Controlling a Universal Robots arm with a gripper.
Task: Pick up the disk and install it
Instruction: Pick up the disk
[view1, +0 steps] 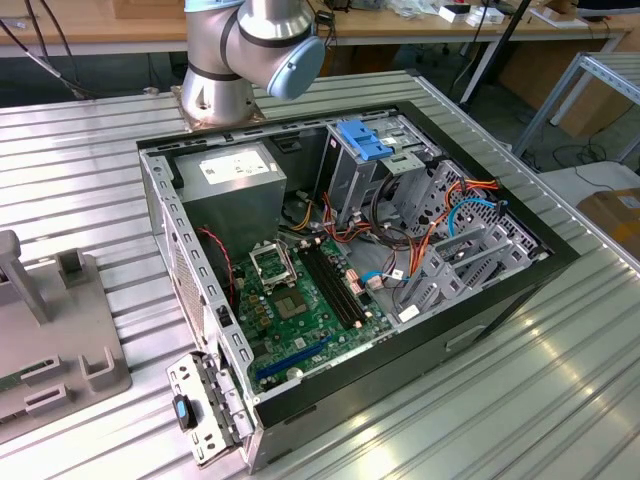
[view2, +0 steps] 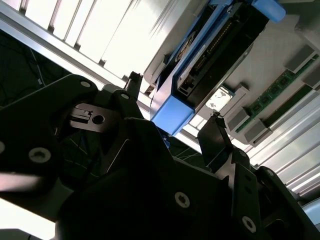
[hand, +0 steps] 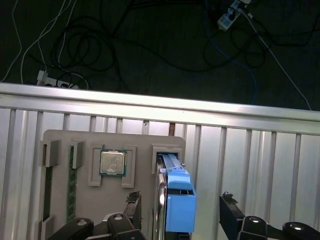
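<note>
Disk not yet lifted, nothing installed.
My gripper (hand: 180, 199) straddles the disk (hand: 180, 217), jaws spread, not pinching; it stands in the tray (view1: 60, 345), nine o'clock from the open case (view1: 500, 310).

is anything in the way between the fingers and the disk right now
Nothing visible. In the first wrist view the disk stands in its slot on the grey holder. The gripper straddles it with its fingers open, one on each side, with only bare gaps between.
</note>
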